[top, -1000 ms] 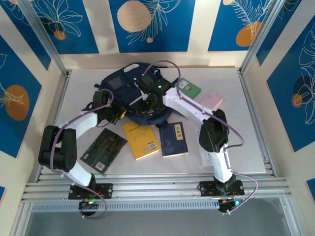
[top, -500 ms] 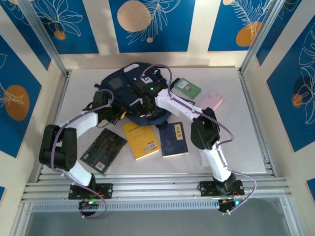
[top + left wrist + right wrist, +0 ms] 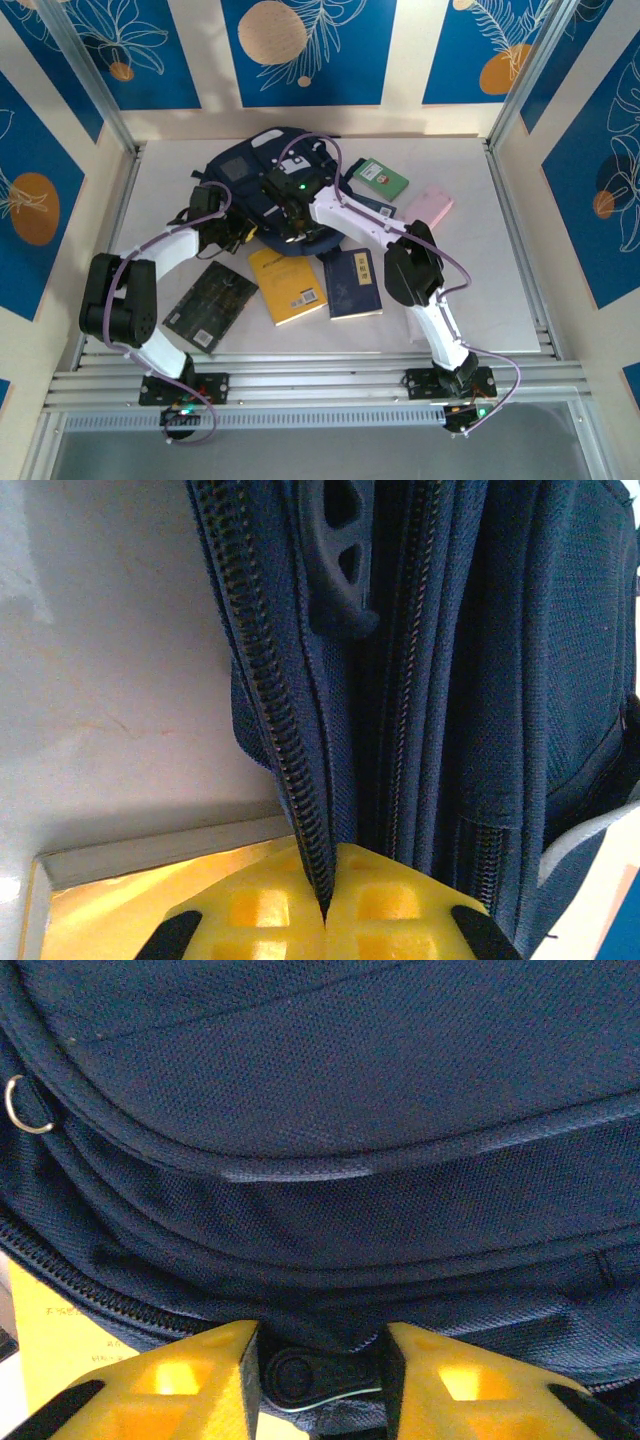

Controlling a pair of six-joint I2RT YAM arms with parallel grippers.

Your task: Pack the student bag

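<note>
My left gripper (image 3: 325,912) is closed tight, its yellow pads pinching the bag's zipper edge (image 3: 272,705) between them. My right gripper (image 3: 322,1348) stands at a narrow gap against the bag's near side, with a dark round tab (image 3: 308,1378) sitting between the fingers. I cannot tell whether they are actually clamping it.

The bag (image 3: 250,172) lies flat at the back middle of the table (image 3: 480,290), with both grippers at its near edge, the left one at its left corner. The zipper track shows, but I cannot see inside the bag.

Out on the table, a yellow book (image 3: 288,287), a blue book (image 3: 352,283) and a dark book (image 3: 210,305) lie just in front of the bag. A green book (image 3: 381,178) and a pink case (image 3: 428,207) lie to its right.
</note>
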